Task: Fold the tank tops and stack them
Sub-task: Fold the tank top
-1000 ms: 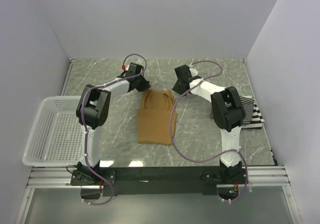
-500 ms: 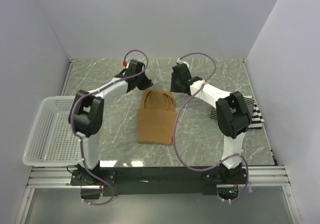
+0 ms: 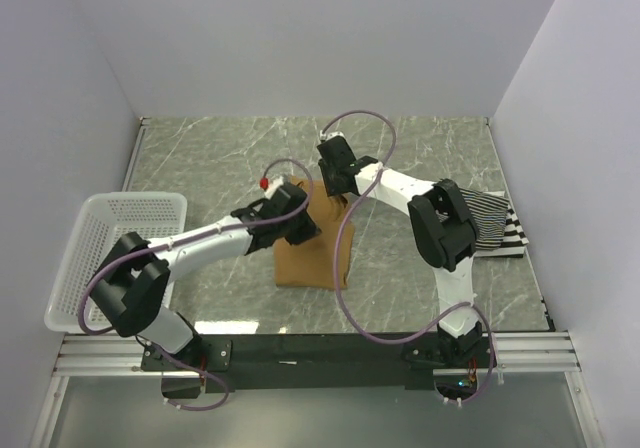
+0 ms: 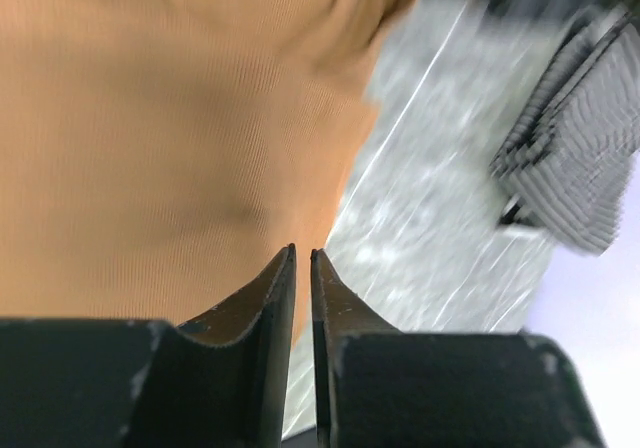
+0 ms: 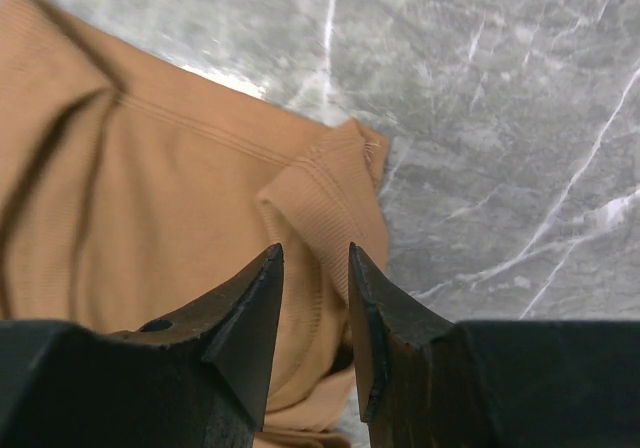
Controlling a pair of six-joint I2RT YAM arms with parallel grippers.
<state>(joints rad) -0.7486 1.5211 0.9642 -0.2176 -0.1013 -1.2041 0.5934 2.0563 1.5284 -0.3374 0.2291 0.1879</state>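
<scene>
Tan-brown tank top (image 3: 308, 261) flat; left pincer (image 4: 303, 250) narrow slit, right pincer (image 5: 313, 248) part-open, both above it.

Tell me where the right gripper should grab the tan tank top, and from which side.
Probably the ribbed shoulder strap at the far end of the tan tank top. It lies folded over at the edge beside bare table, so the right gripper can come down with jaws astride it.

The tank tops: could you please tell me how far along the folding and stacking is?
Seemingly done: the thin-striped top lies on the wide-striped top at the far right. In hand: the tan top, laid flat, with the left gripper and right gripper over it. Remaining: finish folding it and stack it with the others.
</scene>
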